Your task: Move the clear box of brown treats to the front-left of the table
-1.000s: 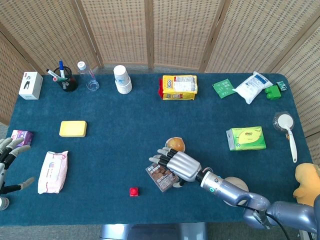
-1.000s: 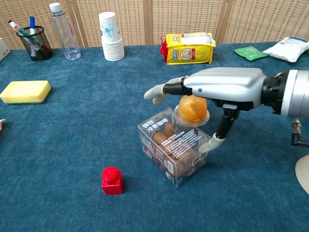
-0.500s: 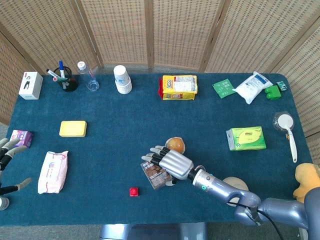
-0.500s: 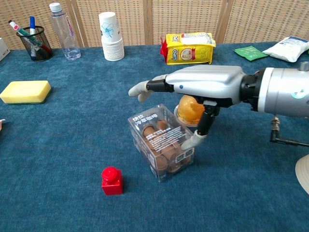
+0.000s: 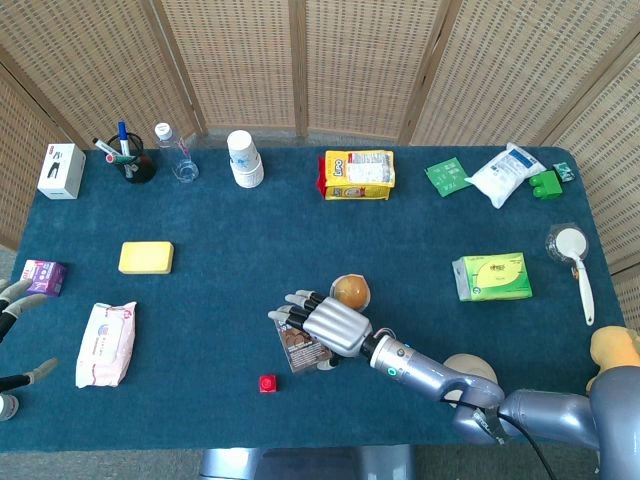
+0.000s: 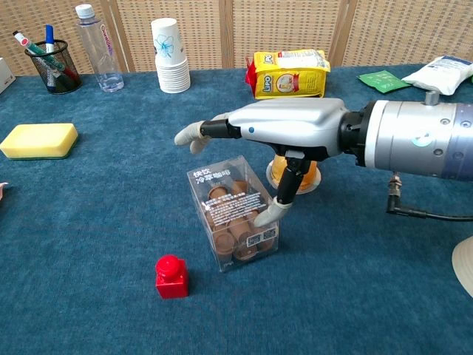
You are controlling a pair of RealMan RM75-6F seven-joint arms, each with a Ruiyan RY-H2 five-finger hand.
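At the far 9 o'clock edge of the counter [image 5: 240, 300], the left hand [image 5: 15, 300] shows only as a few pale fingers, spread and holding nothing.

Toward 6 o'clock sits a small red block [image 6: 171, 276], and just at its 2 o'clock stands the clear box of brown treats [image 6: 232, 220], resting on the cloth near the front middle. The right hand [image 6: 284, 133] lies flat over it, palm down, with one digit hooked down against the box's right side and the rest stretched out above the lid. It looks like a nudging contact rather than a full clasp. At the box's 1 o'clock, apart from it, is an orange-topped cup [image 6: 299, 171].

The step in hand appears to be sliding the box leftward across the counter. Next the hand must keep pressing from the right, steer the box past or around the red block, and carry on toward the 7 o'clock corner, a good way off yet.

Compared with a second ago, the box has shifted left, turned its short end more toward the front, and drawn clear of the cup it then sat beside; the right hand has followed it.
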